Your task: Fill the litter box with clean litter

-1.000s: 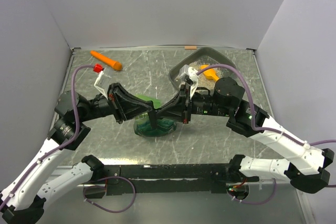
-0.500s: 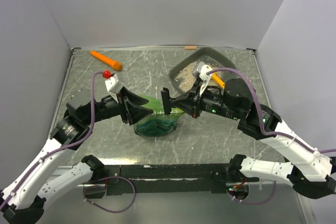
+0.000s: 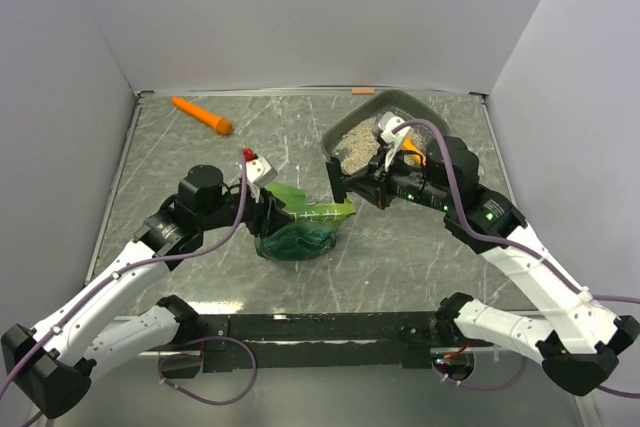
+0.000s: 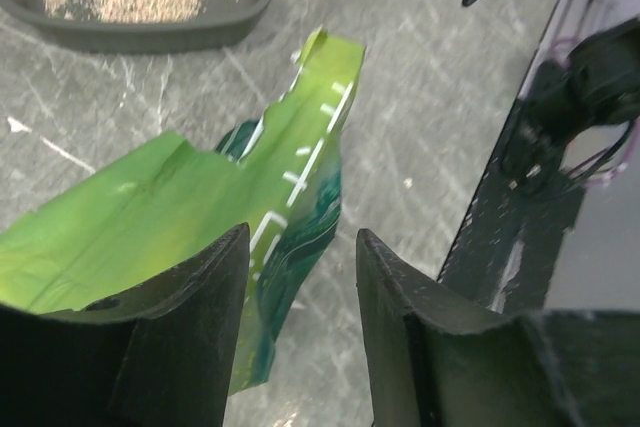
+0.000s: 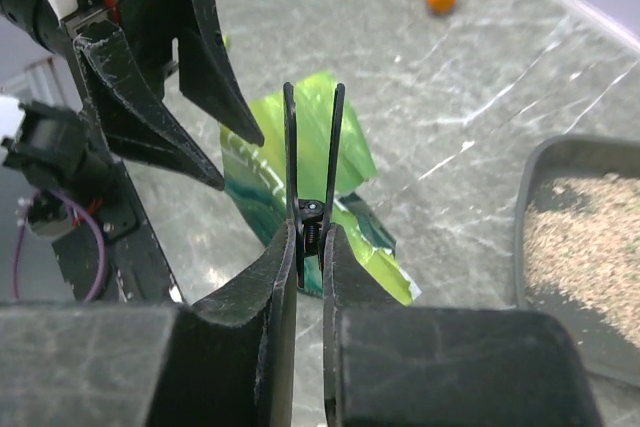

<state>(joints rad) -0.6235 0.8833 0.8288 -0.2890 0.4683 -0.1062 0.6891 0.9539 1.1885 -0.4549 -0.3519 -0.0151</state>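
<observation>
the bag (image 3: pixel 300 225) slumps in the middle, with the left gripper (image 4: pixel 302 247) gaping over its left edge. the right gripper (image 5: pixel 310 247), pinching a clip (image 5: pixel 312 211), hangs in the gap between bag and litter box (image 3: pixel 440 112). bare tabletop (image 3: pixel 190 162) lies far left, around an orange stick (image 3: pixel 203 115).

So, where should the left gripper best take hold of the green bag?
Probably the flattened upper edge of the green bag, coming from the left, where the open left gripper hangs. That edge is thin and raised, so it fits between the jaws; the rounded bottom looks too wide.
</observation>
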